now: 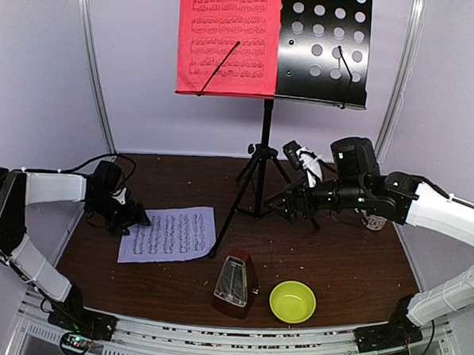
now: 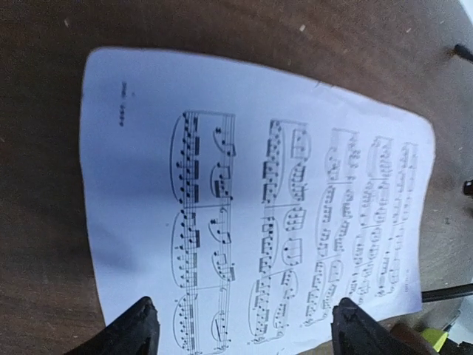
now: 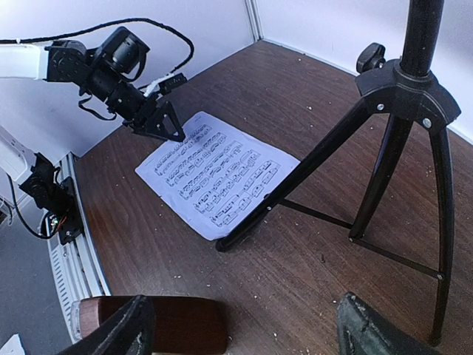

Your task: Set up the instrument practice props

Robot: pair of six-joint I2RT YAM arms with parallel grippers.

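Observation:
The black music stand (image 1: 323, 47) rises at the back on tripod legs (image 3: 399, 103). A red music sheet (image 1: 228, 42) covers the left half of its desk, and the right half is bare. Flat on the table lies the white music sheet (image 1: 168, 233), its right corner under one tripod leg. My left gripper (image 1: 131, 218) hovers open over the sheet's left end, fingertips (image 2: 137, 329) apart above the paper (image 2: 259, 207). The brown metronome (image 1: 235, 283) stands near the front edge. My right gripper (image 1: 283, 205) is open and empty beside the tripod, looking down past the metronome (image 3: 159, 322).
A yellow-green bowl (image 1: 292, 301) sits right of the metronome near the front edge. A patterned mug (image 1: 374, 223) is mostly hidden behind the right arm. White walls close in the table on three sides. The left arm's cable (image 3: 96, 29) loops above the table.

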